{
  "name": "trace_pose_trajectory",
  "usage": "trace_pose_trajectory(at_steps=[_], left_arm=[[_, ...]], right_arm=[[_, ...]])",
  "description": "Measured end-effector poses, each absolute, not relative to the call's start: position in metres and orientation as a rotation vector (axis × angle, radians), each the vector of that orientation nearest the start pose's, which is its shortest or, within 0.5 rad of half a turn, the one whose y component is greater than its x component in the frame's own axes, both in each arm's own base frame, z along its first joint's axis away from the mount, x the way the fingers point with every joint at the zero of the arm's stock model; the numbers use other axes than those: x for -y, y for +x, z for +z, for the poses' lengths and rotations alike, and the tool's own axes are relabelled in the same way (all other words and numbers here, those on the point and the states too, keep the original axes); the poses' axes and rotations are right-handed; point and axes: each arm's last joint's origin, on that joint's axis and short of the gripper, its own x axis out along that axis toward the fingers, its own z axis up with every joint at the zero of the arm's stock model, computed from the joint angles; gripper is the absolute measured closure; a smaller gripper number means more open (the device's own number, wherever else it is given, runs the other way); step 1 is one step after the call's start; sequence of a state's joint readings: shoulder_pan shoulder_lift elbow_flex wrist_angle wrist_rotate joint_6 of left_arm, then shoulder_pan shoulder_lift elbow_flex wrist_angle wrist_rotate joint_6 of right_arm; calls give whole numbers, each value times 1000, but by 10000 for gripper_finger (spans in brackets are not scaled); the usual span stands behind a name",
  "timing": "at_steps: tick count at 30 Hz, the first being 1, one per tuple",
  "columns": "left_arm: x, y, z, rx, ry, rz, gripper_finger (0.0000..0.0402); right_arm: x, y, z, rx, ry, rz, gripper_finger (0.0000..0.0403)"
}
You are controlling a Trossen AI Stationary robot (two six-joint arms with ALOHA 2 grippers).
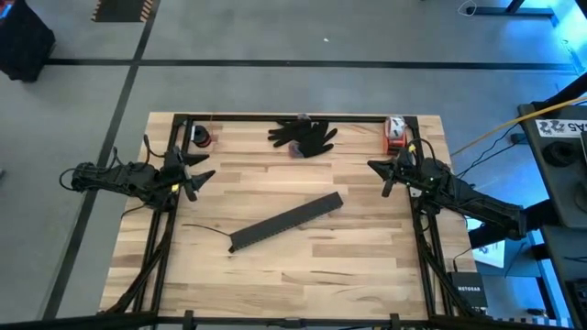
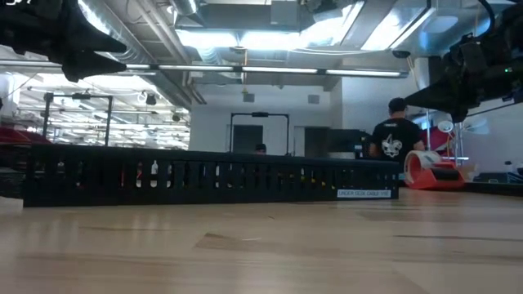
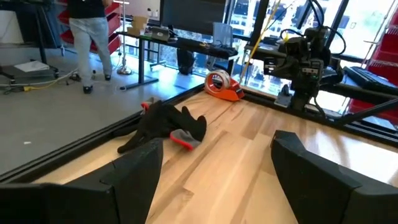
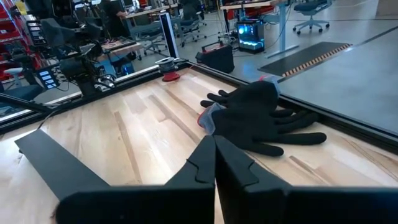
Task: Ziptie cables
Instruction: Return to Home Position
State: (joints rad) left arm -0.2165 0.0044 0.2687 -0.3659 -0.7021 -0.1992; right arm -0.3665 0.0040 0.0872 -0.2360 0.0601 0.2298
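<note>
Tabletop (image 1: 367, 266) duct (image 1: 286, 222), one cable showing, between both jaws.

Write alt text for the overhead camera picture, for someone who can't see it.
Seen from above, a black slotted channel lies diagonally in the middle of a wooden table. The left gripper and right gripper are at opposite side edges, apart from it. Black gloves and an orange tape dispenser lie along the far edge.
</note>
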Motion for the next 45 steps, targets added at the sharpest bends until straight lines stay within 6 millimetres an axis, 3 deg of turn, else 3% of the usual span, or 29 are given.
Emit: trace_pose_trajectory(at_steps=[45], left_arm=[[-5, 65, 199, -231, -64, 509, 107]], right_arm=[[34, 84, 170, -104, 250, -441, 402]])
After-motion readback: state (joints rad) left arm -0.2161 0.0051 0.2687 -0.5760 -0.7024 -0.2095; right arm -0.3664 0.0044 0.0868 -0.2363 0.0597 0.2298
